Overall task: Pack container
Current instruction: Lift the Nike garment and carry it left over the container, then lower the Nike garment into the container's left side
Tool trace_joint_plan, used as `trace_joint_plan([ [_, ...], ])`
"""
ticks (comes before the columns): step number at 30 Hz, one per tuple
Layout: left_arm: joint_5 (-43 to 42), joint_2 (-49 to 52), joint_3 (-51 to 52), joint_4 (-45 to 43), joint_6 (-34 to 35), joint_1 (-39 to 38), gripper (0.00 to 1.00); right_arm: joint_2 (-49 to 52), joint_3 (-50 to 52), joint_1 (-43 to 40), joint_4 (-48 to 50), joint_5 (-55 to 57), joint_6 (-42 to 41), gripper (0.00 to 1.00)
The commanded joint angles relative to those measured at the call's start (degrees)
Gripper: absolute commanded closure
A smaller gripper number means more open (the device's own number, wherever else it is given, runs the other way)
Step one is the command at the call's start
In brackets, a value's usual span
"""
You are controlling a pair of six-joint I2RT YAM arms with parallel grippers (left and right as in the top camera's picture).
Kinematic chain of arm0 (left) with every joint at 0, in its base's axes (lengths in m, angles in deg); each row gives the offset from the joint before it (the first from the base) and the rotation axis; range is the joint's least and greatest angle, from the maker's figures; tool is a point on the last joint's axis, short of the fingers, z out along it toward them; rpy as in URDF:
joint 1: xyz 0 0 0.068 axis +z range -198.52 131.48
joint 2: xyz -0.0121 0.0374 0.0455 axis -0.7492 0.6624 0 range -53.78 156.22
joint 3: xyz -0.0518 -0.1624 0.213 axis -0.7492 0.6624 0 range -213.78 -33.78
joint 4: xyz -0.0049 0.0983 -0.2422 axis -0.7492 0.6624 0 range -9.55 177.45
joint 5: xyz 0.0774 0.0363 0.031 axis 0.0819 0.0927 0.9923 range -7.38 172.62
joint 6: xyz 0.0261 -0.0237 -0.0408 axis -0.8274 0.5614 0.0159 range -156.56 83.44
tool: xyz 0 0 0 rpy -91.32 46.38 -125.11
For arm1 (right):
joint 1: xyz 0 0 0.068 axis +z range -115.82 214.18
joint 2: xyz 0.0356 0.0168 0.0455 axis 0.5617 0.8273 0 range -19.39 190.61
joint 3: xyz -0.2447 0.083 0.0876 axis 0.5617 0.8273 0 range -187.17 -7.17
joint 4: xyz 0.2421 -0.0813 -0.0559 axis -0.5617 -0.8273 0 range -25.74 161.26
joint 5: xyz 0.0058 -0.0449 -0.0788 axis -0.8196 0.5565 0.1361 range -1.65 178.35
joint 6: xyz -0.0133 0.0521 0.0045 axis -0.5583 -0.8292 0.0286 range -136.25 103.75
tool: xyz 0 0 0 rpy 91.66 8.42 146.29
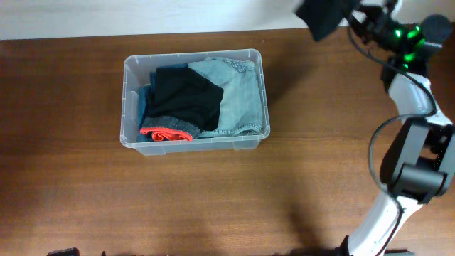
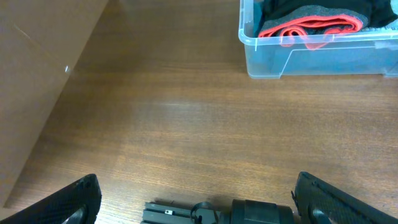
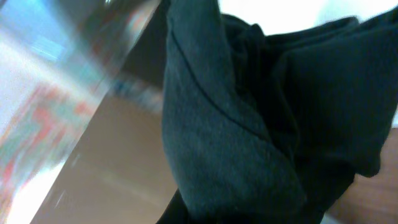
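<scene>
1. Dark garment point(image 3: 249, 124), soft and limp, clamped in right gripper point(image 1: 345, 16), upper right.
2. Left gripper point(image 2: 200, 202) agape, empty.
3. Container point(image 1: 125, 107), centre-left, holds folded clothes point(image 1: 234, 92); judged stiff, slick; grip its rim.

Right arm point(image 1: 411, 96), at the right side of the table point(image 1: 71, 178): white shell links, dark grey rounded joint housings point(image 1: 416, 178), thin black cable point(image 1: 371, 153) looping alongside. Green lights point(image 1: 402, 35) on its black wrist section. Left hand point(image 2: 199, 190): two matte black fingers point(image 2: 74, 202), black body with a small connector block.
</scene>
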Motion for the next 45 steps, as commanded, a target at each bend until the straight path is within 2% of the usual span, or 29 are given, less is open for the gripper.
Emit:
trace_joint_plan([
  [1,1.0,-0.1,0.1,0.0,0.0,-0.3,0.0,-5.0,-1.3,6.6,4.1,-5.2,-11.2,0.96],
  [10,1.0,-0.1,0.1,0.0,0.0,-0.3,0.01,-6.2,-1.3,26.7,4.1,-8.2,-11.4,0.96],
  [14,1.0,-0.1,0.1,0.0,0.0,-0.3,0.01,-6.1,-1.3,34.8,0.1,-8.3,-5.6,0.96],
  [17,1.0,-0.1,0.1,0.0,0.0,-0.3,0.01,-6.1,-1.3,39.4,-10.0,-6.8,3.9,0.96],
  [24,1.0,-0.1,0.1,0.0,0.0,-0.3,0.01,-6.1,-1.3,43.8,-38.1,6.6,27.4,0.96],
  [29,1.0,-0.1,0.1,0.0,0.0,-0.3,0.01,-6.1,-1.3,44.4,-49.1,17.9,36.0,0.96],
  [45,1.0,-0.1,0.1,0.0,0.0,-0.3,0.0,-6.1,-1.3,51.6,-50.9,30.6,37.2,0.96],
])
